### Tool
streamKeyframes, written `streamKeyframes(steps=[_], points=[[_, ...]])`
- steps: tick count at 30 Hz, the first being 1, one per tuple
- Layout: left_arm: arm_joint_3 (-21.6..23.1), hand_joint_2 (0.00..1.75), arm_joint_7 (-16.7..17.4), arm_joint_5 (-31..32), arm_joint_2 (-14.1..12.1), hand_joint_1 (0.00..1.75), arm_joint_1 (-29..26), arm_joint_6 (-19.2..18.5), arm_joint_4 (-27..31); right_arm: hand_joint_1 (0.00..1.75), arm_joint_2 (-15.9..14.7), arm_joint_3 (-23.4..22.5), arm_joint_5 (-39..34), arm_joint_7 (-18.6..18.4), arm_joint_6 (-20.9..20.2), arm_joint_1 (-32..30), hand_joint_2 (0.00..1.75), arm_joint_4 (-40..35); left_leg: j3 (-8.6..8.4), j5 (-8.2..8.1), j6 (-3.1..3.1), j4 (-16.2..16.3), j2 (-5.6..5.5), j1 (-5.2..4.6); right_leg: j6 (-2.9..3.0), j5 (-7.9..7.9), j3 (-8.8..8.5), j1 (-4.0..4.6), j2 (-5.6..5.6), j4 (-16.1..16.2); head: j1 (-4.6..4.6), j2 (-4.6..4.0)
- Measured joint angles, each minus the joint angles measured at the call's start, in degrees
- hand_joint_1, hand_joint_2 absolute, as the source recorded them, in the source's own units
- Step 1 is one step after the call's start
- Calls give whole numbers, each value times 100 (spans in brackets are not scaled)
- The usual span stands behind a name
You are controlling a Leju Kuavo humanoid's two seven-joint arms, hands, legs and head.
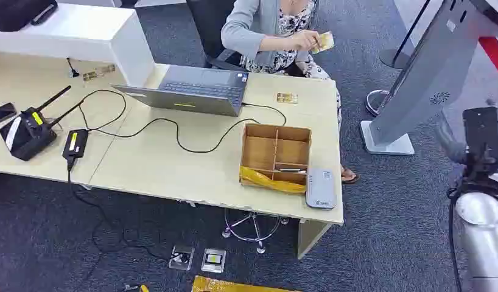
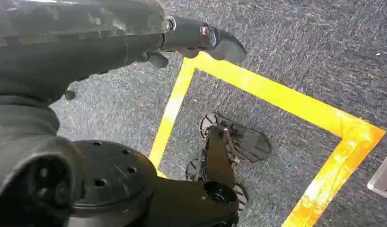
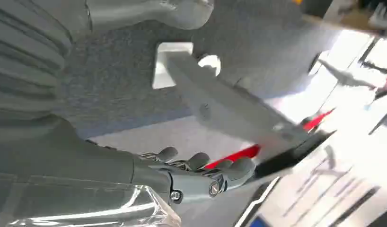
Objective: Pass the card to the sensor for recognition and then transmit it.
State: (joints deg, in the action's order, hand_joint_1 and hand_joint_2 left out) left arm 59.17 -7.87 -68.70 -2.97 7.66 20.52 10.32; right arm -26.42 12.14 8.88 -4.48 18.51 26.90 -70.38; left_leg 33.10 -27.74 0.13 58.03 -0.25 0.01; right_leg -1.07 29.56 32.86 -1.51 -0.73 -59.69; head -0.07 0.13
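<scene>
Lying on desk, card (image 1: pixel 286 98), right hand (image 3: pixel 201 172) apart

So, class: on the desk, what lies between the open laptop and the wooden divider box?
In the head view, a black cable snakes over bare desk between the laptop and the box.

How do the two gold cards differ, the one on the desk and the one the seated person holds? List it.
The gold card on the desk lies flat and untouched; the gold card in the person's hand is raised and tilted. The desk card lies beside the grey laptop. Both look alike.
</scene>
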Motion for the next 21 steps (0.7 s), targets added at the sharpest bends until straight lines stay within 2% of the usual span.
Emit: streamKeyframes(steps=[3,6,13,21], points=[[39,0,-15,17,-7,0,0,-9,0,0,61,623,85,30,-24,206,175,42,0,0,0,0,0,0,2,2,3,0,0,1,-4,0],[52,0,-17,24,-15,0,-5,-9,0,0,98,1038,120,37,-35,316,175,85,3,-1,-1,0,-1,0,2,3,4,0,-2,3,-2,0],[87,0,-135,100,-31,0,-13,-127,0,0,231,2048,989,-127,-236,677,175,311,5,-3,-3,0,1,2,3,3,8,3,5,3,-4,0],[90,0,-153,70,-31,0,-29,-197,0,0,647,2751,1195,72,-188,1099,175,899,4,-2,-3,0,4,7,3,3,9,6,8,3,-4,0]])
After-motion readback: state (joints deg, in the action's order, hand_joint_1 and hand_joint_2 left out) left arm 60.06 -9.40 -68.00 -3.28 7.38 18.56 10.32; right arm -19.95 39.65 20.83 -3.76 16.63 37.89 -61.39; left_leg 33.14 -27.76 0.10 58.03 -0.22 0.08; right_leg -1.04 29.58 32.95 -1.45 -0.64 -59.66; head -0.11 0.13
